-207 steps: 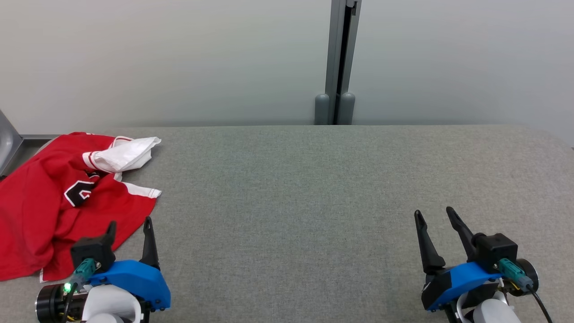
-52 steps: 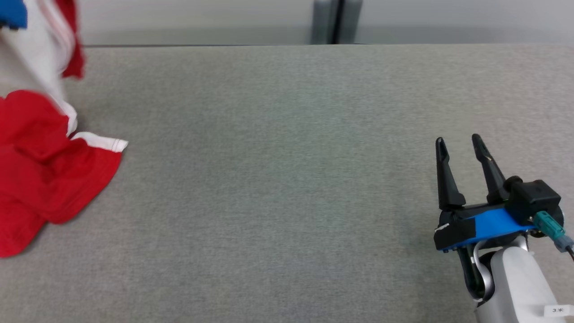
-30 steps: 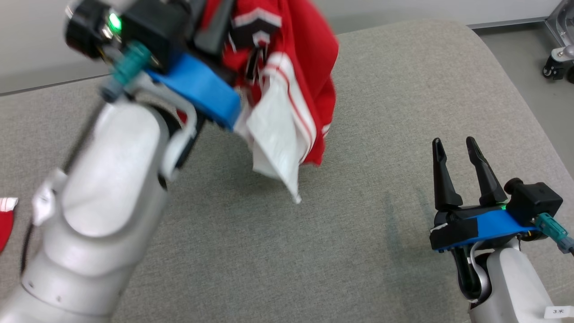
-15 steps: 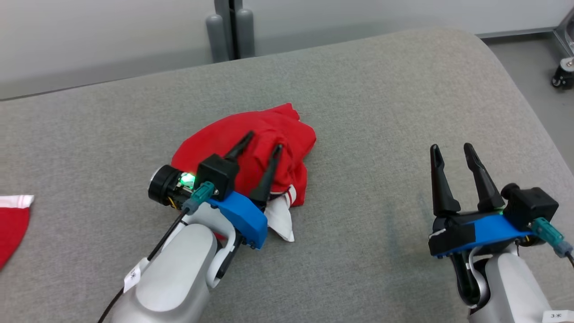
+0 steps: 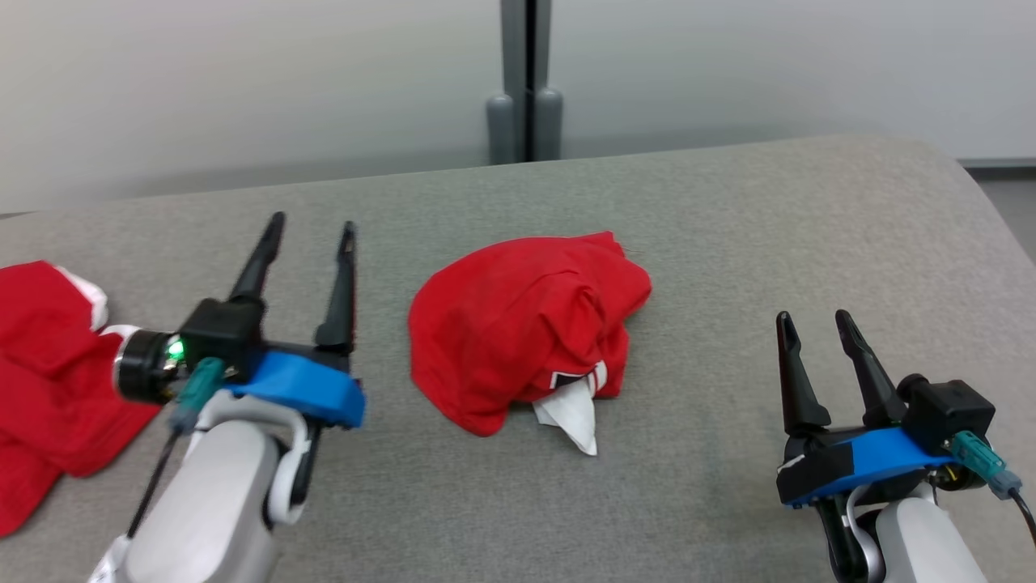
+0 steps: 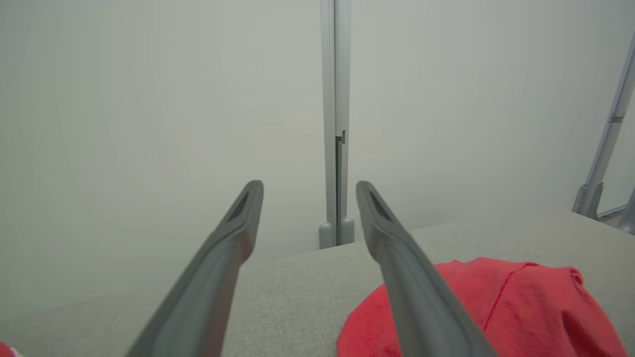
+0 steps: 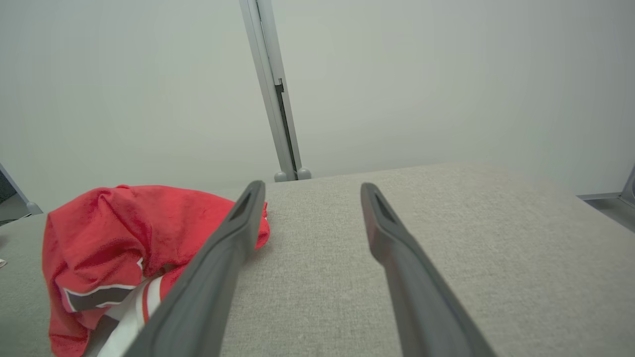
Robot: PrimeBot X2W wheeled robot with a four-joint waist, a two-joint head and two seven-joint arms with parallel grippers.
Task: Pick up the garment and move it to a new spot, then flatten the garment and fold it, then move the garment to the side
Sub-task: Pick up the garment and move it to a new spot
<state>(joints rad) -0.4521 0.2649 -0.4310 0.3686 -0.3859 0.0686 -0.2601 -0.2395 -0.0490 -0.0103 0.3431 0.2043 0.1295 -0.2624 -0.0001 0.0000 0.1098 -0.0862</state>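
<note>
Item, table (image 5: pixel 728 243): grey, fabric-covered, rounded at its far right corner; the work surface. Item, red jersey (image 5: pixel 518 324): crumpled in a heap about mid-table, between my two hands and touching neither. A second ago my left hand carried it through the air, and half a second ago that hand stood over it on the table, so I judge the move to a new spot done. Item, second red garment (image 5: pixel 48 380): bunched at the table's left side, partly behind my left wrist, well apart from the jersey. Item, left hand (image 5: pixel 313 223): fingers apart, empty, raised just left of the jersey; it has let go and drawn back. Item, right hand (image 5: pixel 812 316): fingers apart, empty, low at the right, as before. Item, white flap (image 5: pixel 571 413): pokes out from under the jersey's near edge, below a black-and-white trim band (image 5: pixel 579 378). Judgement: flattening comes next; the heap hides sleeves and hem, so I must first find an edge to pull.
</note>
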